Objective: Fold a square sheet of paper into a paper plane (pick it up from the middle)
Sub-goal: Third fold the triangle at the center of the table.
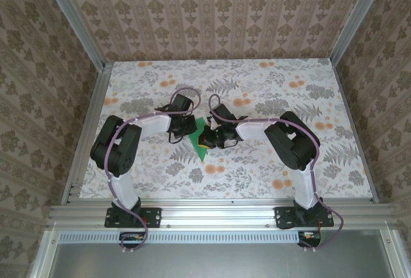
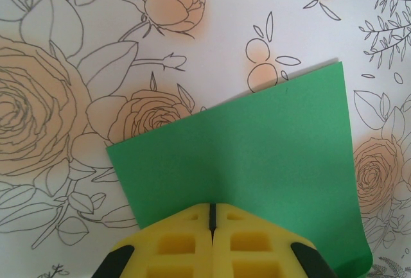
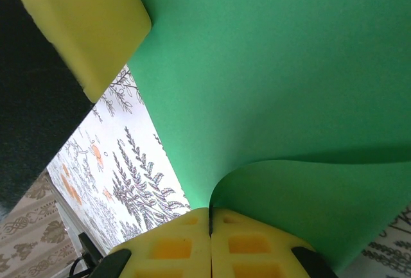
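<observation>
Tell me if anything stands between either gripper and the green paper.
Nothing visible does. The left gripper rests shut on top of the square sheet of paper and the right gripper is shut on its curled edge; the sheet lies on the floral table.

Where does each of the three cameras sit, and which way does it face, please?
Top external: above and behind the arms, looking down on the floral table; both arms show, left gripper and right gripper meeting at the square sheet of paper.
Left wrist: on the left arm, looking past its shut yellow fingers at the sheet.
Right wrist: on the right arm, looking past its shut fingers at the curled sheet; a second yellow finger upper left.
Shared: all three see the green sheet and floral table.
</observation>
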Available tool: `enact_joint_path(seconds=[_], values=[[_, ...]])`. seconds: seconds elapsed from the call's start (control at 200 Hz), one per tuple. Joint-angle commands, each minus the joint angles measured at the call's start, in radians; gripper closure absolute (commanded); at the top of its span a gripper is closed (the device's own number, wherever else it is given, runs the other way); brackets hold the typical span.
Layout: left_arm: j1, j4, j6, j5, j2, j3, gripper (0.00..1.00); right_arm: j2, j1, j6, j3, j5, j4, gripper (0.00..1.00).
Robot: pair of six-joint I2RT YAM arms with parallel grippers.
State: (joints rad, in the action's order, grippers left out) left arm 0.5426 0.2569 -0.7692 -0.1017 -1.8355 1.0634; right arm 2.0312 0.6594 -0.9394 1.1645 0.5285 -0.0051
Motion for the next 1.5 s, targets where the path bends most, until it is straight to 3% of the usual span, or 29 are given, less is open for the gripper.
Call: enact_joint_path(seconds=[0.0, 0.75, 1.0, 1.325, 1.41, 1.495], values=[[0.011, 0.038, 0.018, -0.018, -0.033, -0.002, 0.95, 0.029, 0.006, -0.002, 0.025, -0.012, -0.005, 0.93], [0.019, 0.040, 0.018, -0.020, -0.034, 0.001, 0.95, 0.058, 0.005, -0.019, 0.025, 0.012, 0.027, 0.90], [0.019, 0.048, 0.018, -0.018, -0.027, 0.008, 0.95, 0.051, 0.005, 0.020, 0.018, -0.020, -0.044, 0.73], [0.003, 0.070, 0.039, -0.050, -0.013, 0.063, 0.95, 0.034, -0.001, 0.040, -0.017, -0.023, -0.018, 0.65], [-0.010, 0.068, 0.039, -0.073, 0.005, 0.070, 0.95, 0.023, -0.004, 0.040, -0.029, -0.031, -0.012, 0.65], [-0.021, 0.061, 0.033, -0.090, 0.039, 0.064, 0.94, 0.014, -0.008, 0.042, -0.036, -0.044, -0.016, 0.74]])
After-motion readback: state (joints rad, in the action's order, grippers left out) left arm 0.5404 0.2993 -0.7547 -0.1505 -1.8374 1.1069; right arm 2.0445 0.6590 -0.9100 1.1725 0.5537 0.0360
